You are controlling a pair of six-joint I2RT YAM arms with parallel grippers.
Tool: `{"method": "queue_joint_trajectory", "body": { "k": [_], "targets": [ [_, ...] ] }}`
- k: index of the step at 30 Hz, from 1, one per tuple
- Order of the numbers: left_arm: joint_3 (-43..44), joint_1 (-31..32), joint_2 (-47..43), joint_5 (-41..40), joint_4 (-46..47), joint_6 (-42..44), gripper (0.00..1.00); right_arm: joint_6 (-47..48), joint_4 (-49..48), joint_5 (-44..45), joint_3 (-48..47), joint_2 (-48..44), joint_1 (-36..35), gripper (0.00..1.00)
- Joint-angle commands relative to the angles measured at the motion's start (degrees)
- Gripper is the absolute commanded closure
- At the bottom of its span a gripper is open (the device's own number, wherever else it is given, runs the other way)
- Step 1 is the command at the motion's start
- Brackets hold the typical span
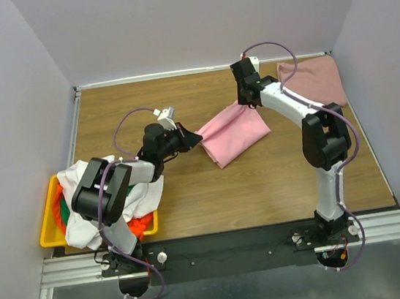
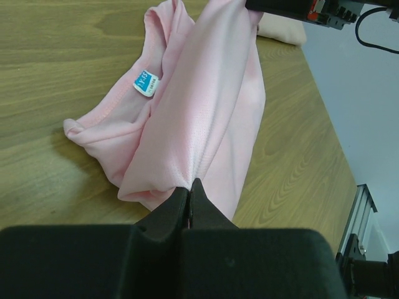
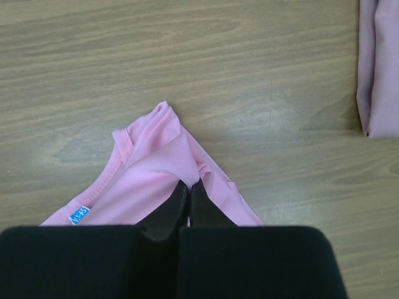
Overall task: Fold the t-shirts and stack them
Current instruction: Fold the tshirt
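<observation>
The left pincer (image 2: 189, 187) is closed on the bright pink t-shirt (image 1: 234, 136), its two black tips pressed together with a fold of the fabric's edge caught between them. From that grip the cloth runs away ahead of the pincer in a raised, taut ridge, and to the left of the ridge the rest of the shirt lies slack on the wooden worktop (image 1: 263, 178). A small blue-and-white neck label (image 2: 145, 83) shows at the hemmed neckline, ahead of the left pincer and off to its left.

The right pincer (image 3: 189, 185) is also clamped shut on the same shirt, pinching a bunched peak of fabric at the opposite end. Just beyond its tips the cloth forms a small rounded point resting on the wood; the label sits down to its left.

The shirt is a smooth, light-weave pink, partly doubled over itself, with stitched seams along the neck edge. It lies between the two pincers near the middle of the worktop.

Ahead of the right pincer and to its right, well apart, a dusty rose t-shirt (image 1: 314, 81) lies folded flat. Behind the left pincer, beside its arm, a yellow bin (image 1: 49, 232) holds a white t-shirt (image 1: 143, 194) heaped over an orange t-shirt (image 1: 142, 223) and a green t-shirt (image 1: 65, 209).
</observation>
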State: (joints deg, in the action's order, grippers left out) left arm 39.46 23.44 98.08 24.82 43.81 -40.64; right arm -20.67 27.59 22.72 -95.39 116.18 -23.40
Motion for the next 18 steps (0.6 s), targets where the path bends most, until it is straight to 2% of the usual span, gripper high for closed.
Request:
{"method": "queue_joint_trajectory", "body": {
  "k": [1, 4, 5, 6, 7, 8, 9, 10, 12, 15, 18],
  "targets": [
    [1.1, -1.8, 3.0, 2.9, 2.0, -0.3, 1.0, 2.0, -1.4, 1.8, -4.0, 3.2, 1.6, 1.0],
    [1.5, -2.5, 5.4, 3.4, 2.9, -1.1, 1.0, 2.4, -1.4, 1.6, -5.5, 5.1, 1.8, 1.0],
    [1.8, -3.0, 6.0, 3.8, 3.6, -1.5, 0.99, 2.6, -1.4, 1.3, -6.3, 6.1, 2.0, 0.93],
    [2.1, -3.4, 6.5, 3.7, 4.0, -1.8, 0.91, 2.6, -1.4, 0.8, -6.7, 6.4, 2.1, 0.83],
    [2.4, -3.7, 7.2, 3.6, 4.3, -2.2, 0.67, 2.6, -1.3, 0.5, -7.2, 6.7, 2.3, 0.69],
    [3.0, -4.3, 7.3, 2.8, 4.4, -2.8, 0.56, 3.0, -1.3, -0.1, -7.6, 6.7, 2.2, 0.54],
    [3.2, -4.5, 7.0, 2.4, 4.5, -2.9, 0.49, 3.2, -1.3, -0.5, -8.2, 6.3, 2.4, 0.27],
    [3.4, -4.6, 6.6, 2.0, 4.4, -2.9, 0.4, 3.4, -1.4, -0.9, -8.3, 5.9, 2.3, 0.18],
    [3.9, -4.6, 5.5, 0.3, 3.7, -2.3, 0.36, 4.2, -1.4, -2.7, -8.4, 4.7, 2.7, 0.03],
    [2.9, -4.5, 2.0, -1.0, 2.6, -1.6, 0.31, 5.2, -1.4, -5.6, -6.7, 1.9, 3.6, 0.0],
    [1.4, -4.2, 0.6, -1.6, 1.2, -0.5, 0.31, 6.4, -2.2, -11.0, -4.5, -0.7, 5.5, 0.0]
  ]
}}
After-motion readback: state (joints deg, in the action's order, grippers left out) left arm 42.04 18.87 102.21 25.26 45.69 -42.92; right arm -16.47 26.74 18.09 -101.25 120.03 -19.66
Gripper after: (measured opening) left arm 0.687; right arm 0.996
